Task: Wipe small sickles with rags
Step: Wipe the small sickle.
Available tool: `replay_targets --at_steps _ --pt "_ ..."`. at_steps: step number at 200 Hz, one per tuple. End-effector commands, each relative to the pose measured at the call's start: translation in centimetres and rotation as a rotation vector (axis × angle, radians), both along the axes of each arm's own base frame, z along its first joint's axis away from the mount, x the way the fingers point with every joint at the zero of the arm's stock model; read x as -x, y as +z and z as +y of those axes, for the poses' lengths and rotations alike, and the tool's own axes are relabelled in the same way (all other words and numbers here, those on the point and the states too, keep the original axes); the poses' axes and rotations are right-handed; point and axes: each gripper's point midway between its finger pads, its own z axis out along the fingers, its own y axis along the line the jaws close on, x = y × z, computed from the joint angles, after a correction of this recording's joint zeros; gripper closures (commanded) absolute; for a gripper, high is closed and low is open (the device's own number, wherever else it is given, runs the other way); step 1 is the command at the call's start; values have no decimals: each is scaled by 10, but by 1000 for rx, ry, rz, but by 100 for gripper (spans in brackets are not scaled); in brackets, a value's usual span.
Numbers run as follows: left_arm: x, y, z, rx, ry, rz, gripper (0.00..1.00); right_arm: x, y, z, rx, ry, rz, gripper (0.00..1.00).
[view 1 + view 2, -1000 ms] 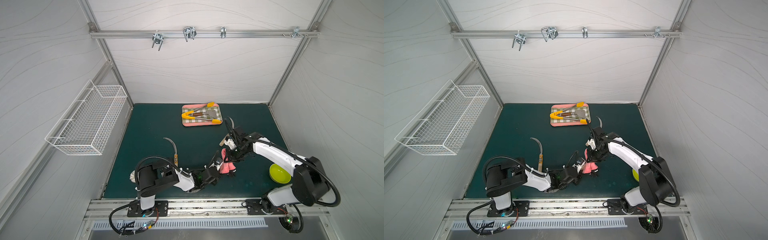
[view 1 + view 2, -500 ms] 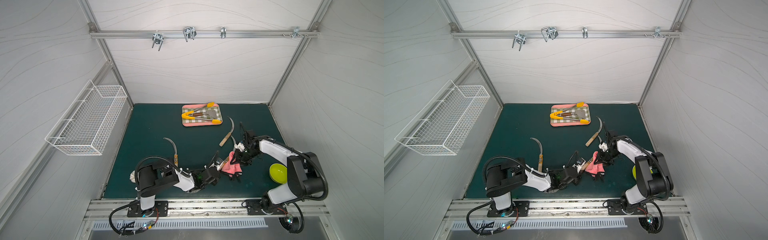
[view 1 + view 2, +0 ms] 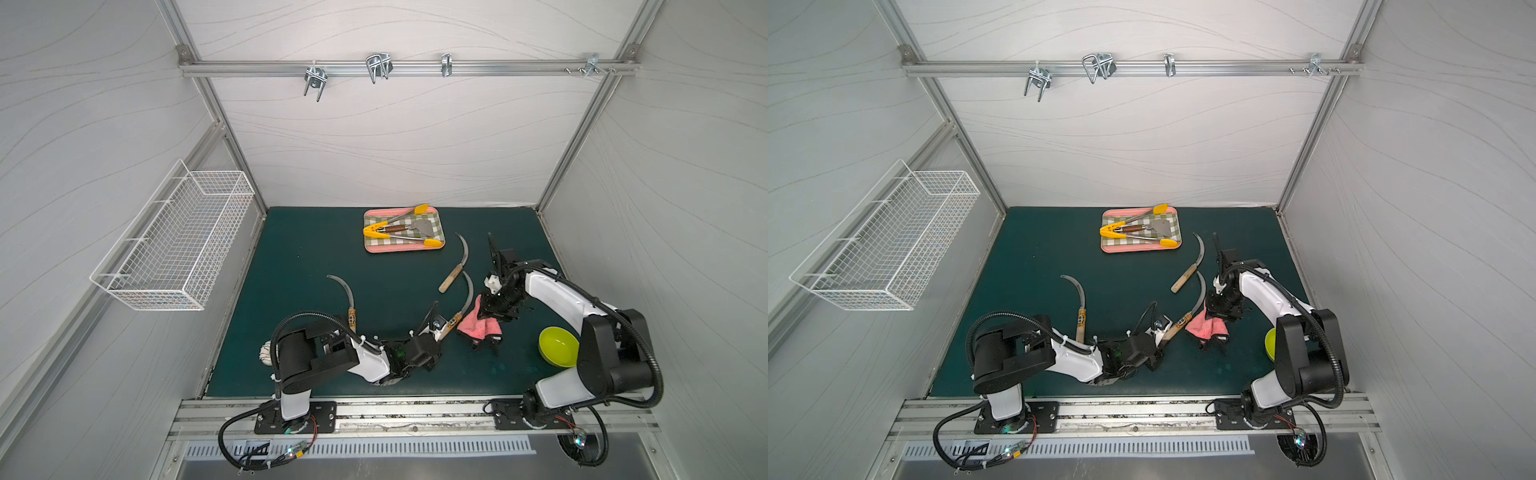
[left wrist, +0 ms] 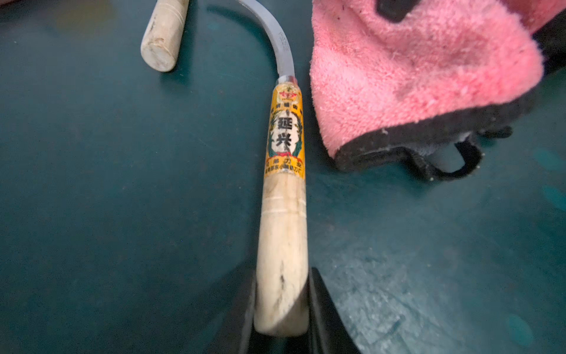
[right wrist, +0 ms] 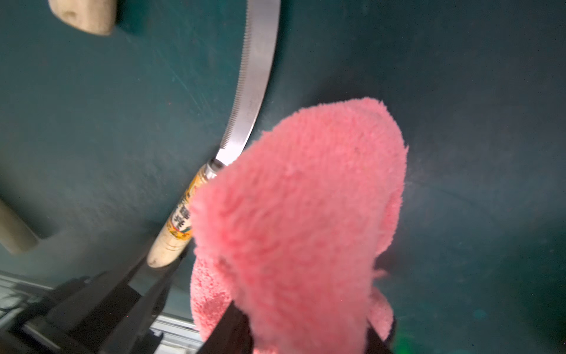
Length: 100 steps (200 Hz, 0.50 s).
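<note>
Your left fingers (image 4: 324, 325) are clenched on the butt of a labelled sickle (image 4: 283, 233), whose blade curves away over the green counter (image 3: 311, 270). Your right fingers (image 5: 226, 334) grasp the pink rag (image 3: 478, 326) from above; it hangs just beside this sickle's label, with the dark edge down on the counter. A second sickle (image 3: 450, 281) lies near the blade tip, the third sickle (image 3: 352, 318) well apart to the left.

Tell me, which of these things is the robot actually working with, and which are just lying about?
In the job: gripped sickle, plain-handled sickle, pink rag.

Just lying about: sickle by the left arm, checked tray, yellow-tipped tongs, spatula, green bowl, wire basket.
</note>
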Motion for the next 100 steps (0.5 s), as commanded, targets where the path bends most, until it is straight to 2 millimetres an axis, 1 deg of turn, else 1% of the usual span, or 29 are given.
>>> replay_targets --at_steps 1,8,25,43,60,69,100 --pt "10 -21 3 -60 -35 51 100 5 6 7 -27 37 -19 76" --pt "10 -21 3 -58 -36 51 100 4 9 10 -36 49 -37 80" --pt "11 -21 3 -58 -38 53 100 2 16 18 -56 96 -56 83" --pt "11 -22 3 -60 -41 54 100 0 16 32 -64 157 -37 85" --pt "11 -22 2 -59 -39 53 100 -2 9 51 -86 214 -16 86" --pt "10 -22 3 -59 -38 52 100 -3 2 61 -99 237 1 86" --pt "11 -21 2 -58 -37 53 100 -6 -24 84 -113 284 60 88"
